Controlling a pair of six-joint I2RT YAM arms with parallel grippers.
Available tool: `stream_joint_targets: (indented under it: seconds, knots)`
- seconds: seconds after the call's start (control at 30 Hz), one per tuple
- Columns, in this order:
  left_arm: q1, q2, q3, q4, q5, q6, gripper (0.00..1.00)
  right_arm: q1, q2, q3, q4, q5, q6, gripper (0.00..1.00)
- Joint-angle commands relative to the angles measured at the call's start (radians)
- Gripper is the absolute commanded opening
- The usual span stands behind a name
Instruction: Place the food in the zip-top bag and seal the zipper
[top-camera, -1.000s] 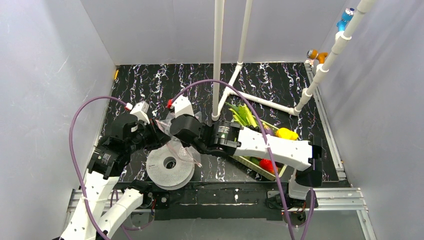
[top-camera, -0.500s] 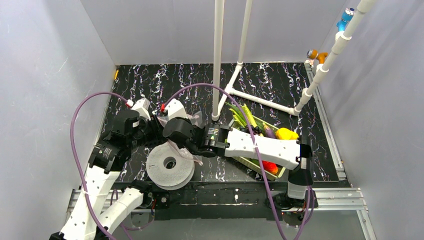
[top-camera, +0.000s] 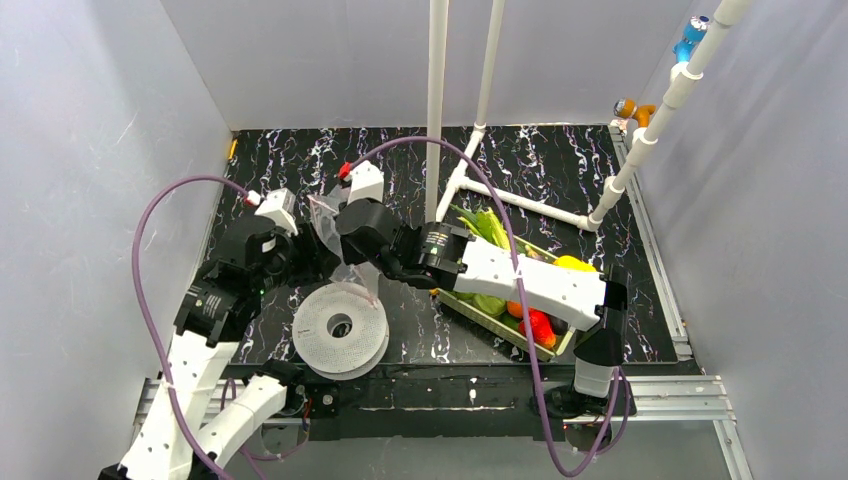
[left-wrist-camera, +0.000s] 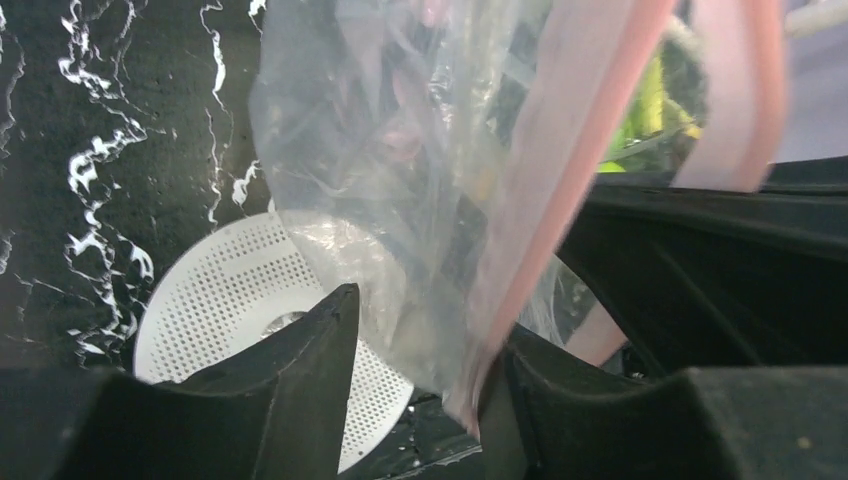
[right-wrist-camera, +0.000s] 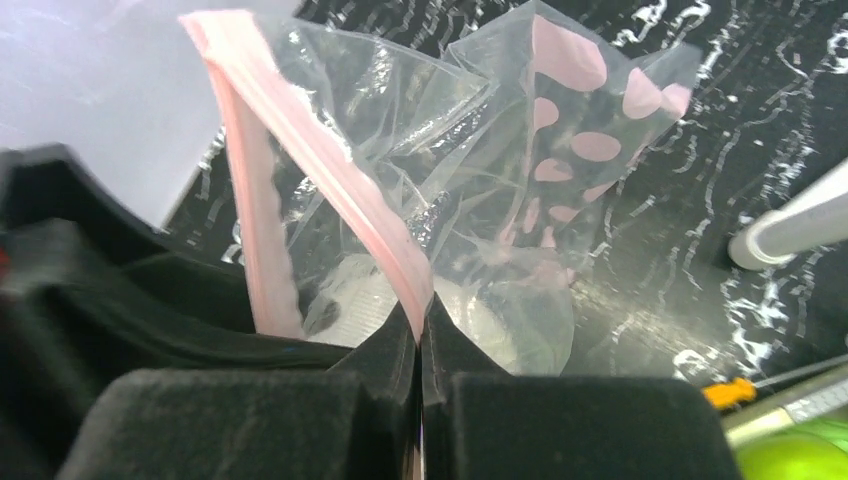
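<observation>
As the zip-top bag (right-wrist-camera: 500, 200) is limp and slippery, it is judged best held by its stiffer zipper (right-wrist-camera: 320, 160). The right gripper (right-wrist-camera: 420, 335) is clamped on that strip at lower centre; the left gripper (left-wrist-camera: 428, 335) is parted, with the film between its jaws.

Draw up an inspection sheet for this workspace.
Surface: black marbled table.
Job's things: zip-top bag held up, no food seen inside; food lies in the tray.
Clutter: white spool.
Grippers: right gripper shut on the zipper; left gripper open, bag hanging between its fingers.
Cables: purple cables loop above both arms.
Surroundings: white pipe frame, grey walls.
</observation>
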Motion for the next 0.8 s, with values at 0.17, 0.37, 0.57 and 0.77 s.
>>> stream_joint_targets:
  seconds: [0.17,0.37,0.57,0.77]
  knots:
    - [0.0,0.194,0.215,-0.009,-0.435,0.322,0.0,-0.192,-0.087,-0.209,0.377,-0.406,0.225,0.01]
    - [0.001,0.244,0.212,0.091,-0.437,0.431,0.0,-0.269,-0.114,-0.395,0.457,-0.505,0.328,0.01]
    - [-0.001,0.246,-0.047,0.275,-0.296,0.469,0.0,-0.28,-0.065,-0.46,0.455,-0.53,0.333,0.02]
    - [-0.001,0.271,-0.159,0.361,-0.168,0.408,0.0,-0.285,-0.031,-0.499,0.388,-0.514,0.248,0.12]
